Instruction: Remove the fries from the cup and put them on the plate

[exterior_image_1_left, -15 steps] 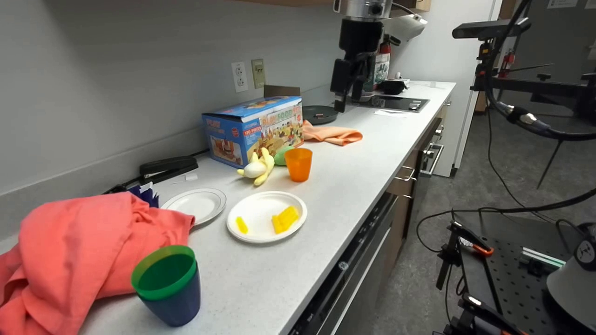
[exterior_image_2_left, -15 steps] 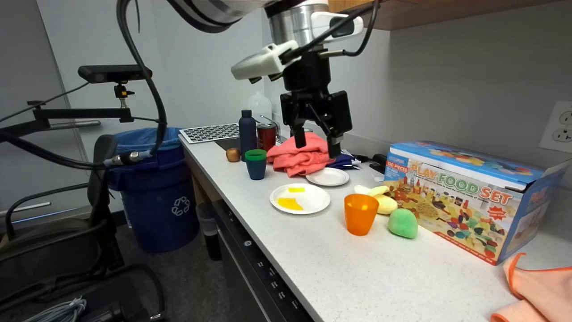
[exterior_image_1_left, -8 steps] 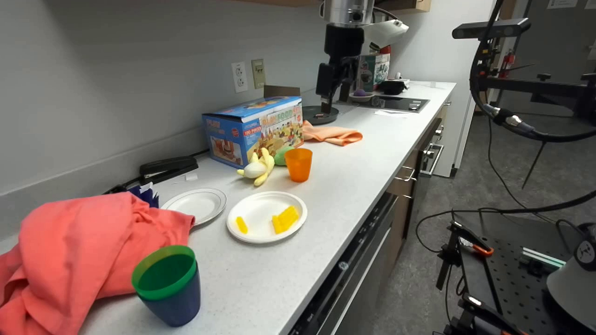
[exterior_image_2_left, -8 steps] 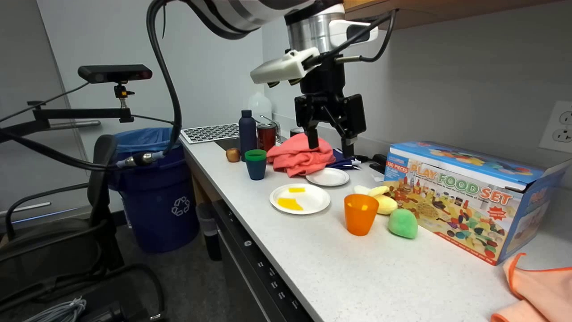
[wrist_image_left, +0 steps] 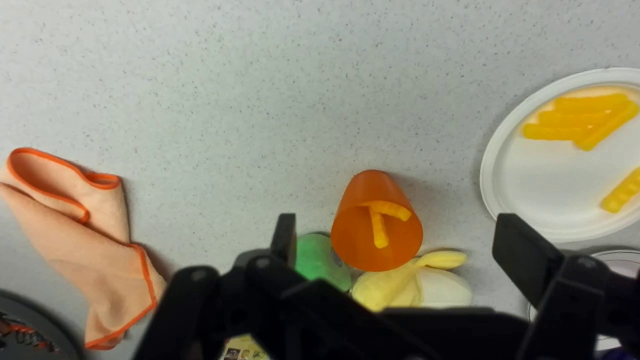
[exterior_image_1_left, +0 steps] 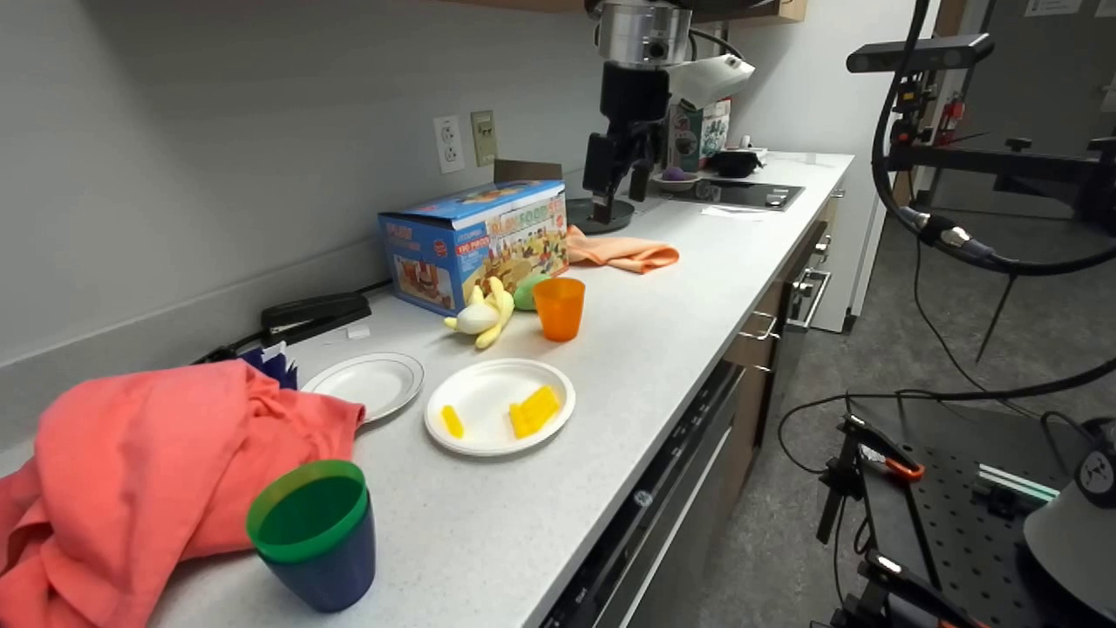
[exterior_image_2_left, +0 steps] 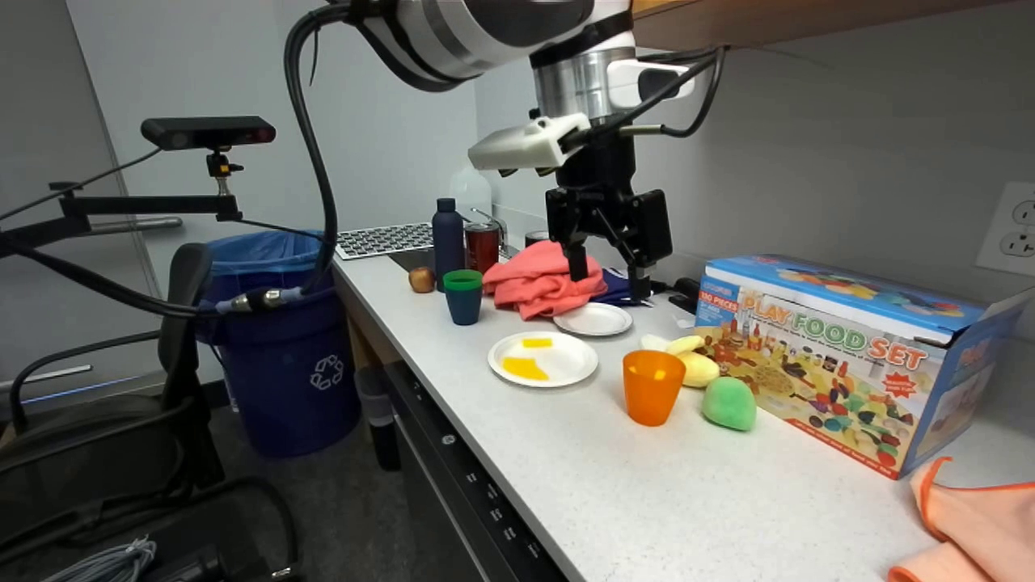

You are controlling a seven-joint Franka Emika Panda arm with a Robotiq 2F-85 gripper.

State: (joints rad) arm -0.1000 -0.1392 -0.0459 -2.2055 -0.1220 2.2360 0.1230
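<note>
The orange cup [exterior_image_1_left: 560,316] stands upright on the counter; it also shows in an exterior view [exterior_image_2_left: 649,398] and the wrist view [wrist_image_left: 372,187]. Two yellow fries [wrist_image_left: 379,231] lean inside it. The white plate [exterior_image_1_left: 478,392] lies beside the cup and also shows in the wrist view [wrist_image_left: 537,192]. It holds a cluster of several fries [wrist_image_left: 575,119] and one separate fry [wrist_image_left: 621,190]. My gripper [exterior_image_2_left: 608,277] is open and empty, high above the counter. In the wrist view the cup appears between the widely spread fingers [wrist_image_left: 398,220]. Nothing is hidden on the plate.
A yellowish-white lumpy toy [wrist_image_left: 442,286] and a green toy [exterior_image_2_left: 729,403] sit close to the cup, before the play food box [exterior_image_2_left: 825,356]. A second white dish [exterior_image_1_left: 375,384], red cloth [exterior_image_1_left: 174,462], green cup [exterior_image_1_left: 314,532] and peach cloth [exterior_image_1_left: 623,251] are also on the counter.
My open gripper has moved sideways toward the wall and box side and has come down a little. The cup, plate and fries have not moved.
</note>
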